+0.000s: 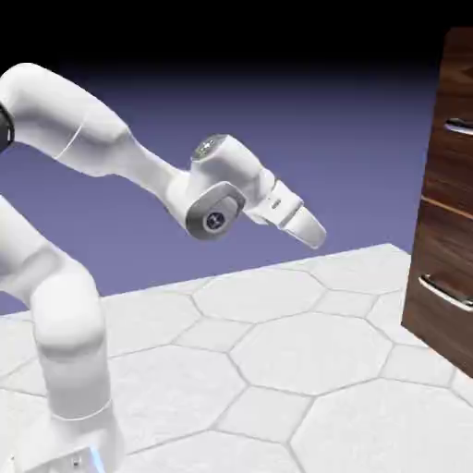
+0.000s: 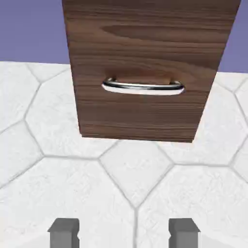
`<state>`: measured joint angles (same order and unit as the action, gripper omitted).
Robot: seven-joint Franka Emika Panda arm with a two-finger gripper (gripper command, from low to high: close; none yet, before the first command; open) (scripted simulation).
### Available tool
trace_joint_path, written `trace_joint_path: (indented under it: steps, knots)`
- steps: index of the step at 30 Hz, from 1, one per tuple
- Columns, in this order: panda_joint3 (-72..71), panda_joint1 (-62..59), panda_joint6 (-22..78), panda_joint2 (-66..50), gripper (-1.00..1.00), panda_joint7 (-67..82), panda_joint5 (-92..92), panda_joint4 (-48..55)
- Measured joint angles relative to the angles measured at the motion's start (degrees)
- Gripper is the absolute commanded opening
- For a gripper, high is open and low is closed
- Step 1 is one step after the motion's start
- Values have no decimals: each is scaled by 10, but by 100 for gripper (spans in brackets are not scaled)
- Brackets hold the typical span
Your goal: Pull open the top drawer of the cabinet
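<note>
Two silver handles show on the cabinet [image 1: 445, 194] at the exterior view's right edge: upper one [image 1: 459, 127] on the top drawer [image 1: 453, 152], cut off by the frame, and lower one [image 1: 447, 293] on the lower drawer [image 1: 440, 286]. Both fronts flush with the cabinet face, as far as that cropped edge allows judging. Cabinet standing on the white hexagon-tiled worktop [image 1: 277, 360], before a blue-violet backdrop.

Arm [image 1: 111, 148] rising from lower left, bending forward at mid-height, wrist sloping down to the right. Claw [image 1: 314, 233] hanging in open air above the worktop, well apart from the cabinet and touching nothing. Sits lower than the upper handle, higher than the lower one.

Hand view: looks along the claw at a dark walnut drawer front [image 2: 145, 72] with one horizontal silver bar handle [image 2: 143, 87], roughly centred left to right, in the upper half of the picture. Bottom edge of the cabinet meets the worktop tiles [image 2: 72, 184] just below that front, so apparently the lower drawer rather than the top one, which lies beyond the frame's top. Grey fingertips [image 2: 64, 232] at the bottom edge, left and right of the middle, spread wide apart with only tiles between them; claw open and empty.
</note>
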<state>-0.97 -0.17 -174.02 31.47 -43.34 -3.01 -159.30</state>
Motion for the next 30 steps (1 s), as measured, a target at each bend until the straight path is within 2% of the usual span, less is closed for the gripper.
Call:
trace_joint_path:
  steps: [30]
  knots:
    - [-240,-213,-3,-296,0,-218,-748,422]
